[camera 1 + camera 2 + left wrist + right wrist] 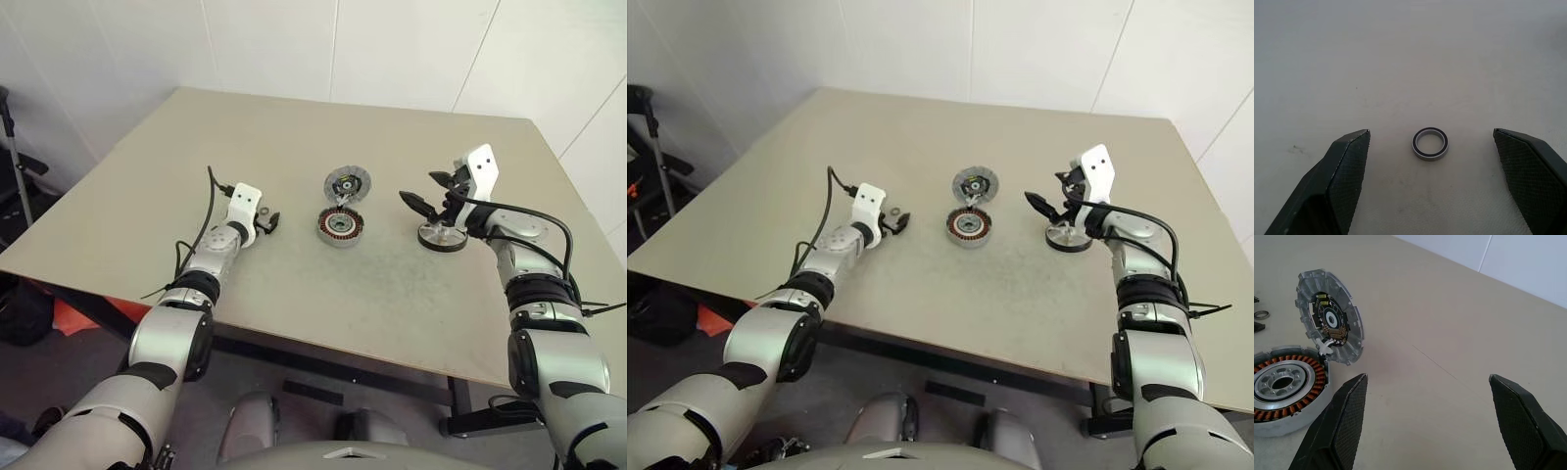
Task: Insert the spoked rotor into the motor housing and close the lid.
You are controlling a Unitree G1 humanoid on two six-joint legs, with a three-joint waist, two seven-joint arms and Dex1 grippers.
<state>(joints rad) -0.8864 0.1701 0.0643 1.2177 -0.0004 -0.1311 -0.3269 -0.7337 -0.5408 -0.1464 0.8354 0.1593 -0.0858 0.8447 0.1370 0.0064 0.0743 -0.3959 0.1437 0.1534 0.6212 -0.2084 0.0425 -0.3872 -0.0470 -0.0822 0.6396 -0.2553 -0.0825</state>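
Overhead, you are looking down on a room with pale panelled walls (pixel 392 49) meeting in a corner behind a big, plain beige table (pixel 294 137). Its top is matte and lightly scuffed, with a faint straight seam line visible in the right wrist view. Below the near edge you can see grey floor (pixel 323 377), something orange-red (pixel 73 315) under the left corner, and dark gear (pixel 15 166) against the left wall.

Your two arms reach in from the near edge. The left gripper (pixel 268 221) sits low over the table left of centre, jaws spread wide and gripping nothing; in its wrist view a small metal bearing (pixel 1430 143) lies flat on the surface between the two fingers (pixel 1344 171), touching neither. The right gripper (pixel 431 192) hovers right of centre, pointing toward the middle, jaws also wide apart and empty.

Near the table's centre you have the motor housing (pixel 341 227), sitting flat with its copper windings facing up. The lid (pixel 348 183) stands tilted just behind it, leaning against the housing's far rim, its face with the blue and yellow marks turned toward you. The spoked rotor (pixel 442 236) rests on the table to the right of the housing, well apart from it, just below the right gripper with its shaft pointing up.
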